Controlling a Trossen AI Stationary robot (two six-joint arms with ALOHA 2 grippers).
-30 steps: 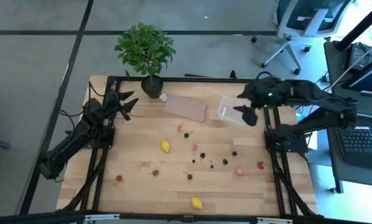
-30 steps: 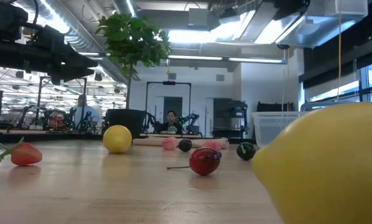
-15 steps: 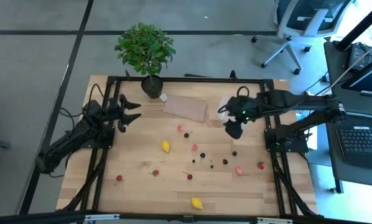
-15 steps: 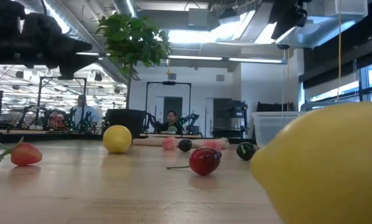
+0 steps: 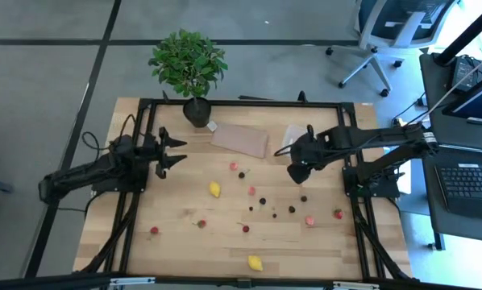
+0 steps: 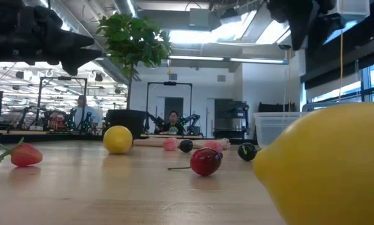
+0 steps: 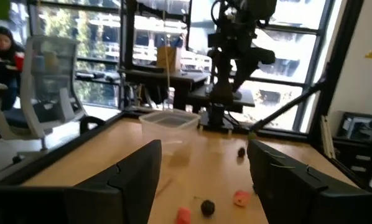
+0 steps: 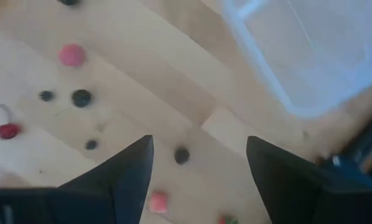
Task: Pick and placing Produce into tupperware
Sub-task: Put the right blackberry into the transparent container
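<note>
On the left of the table [image 5: 176, 234], the left gripper [image 5: 176, 151] is seen from above held over bare wood, its fingers spread wide with nothing between them. In its wrist view the two dark fingers [image 7: 133, 174] stand well apart, and the clear tub [image 7: 168, 127] is shown across the table with small berries on the wood in front of it.

Toward the middle, the produce is spread over the table: a lemon [image 5: 214, 189] near the centre, a second lemon [image 5: 255, 263] at the near edge, red berries [image 5: 154, 230] and dark cherries [image 5: 292, 209] scattered between. Only the low view shows their height: a strawberry [image 6: 24, 154], the round lemon and a stemmed cherry [image 6: 205, 160], with the second lemon filling the foreground. A brown sheet [image 5: 240, 139] and a potted plant [image 5: 188, 66] are seen at the far edge.

On the right, the right gripper [image 5: 300, 165] hangs just beside the tub, above the dark cherries. Its wrist view shows the fingers [image 8: 120, 180] wide apart and empty, the tub's corner [image 8: 310, 56] behind them with nothing inside.
</note>
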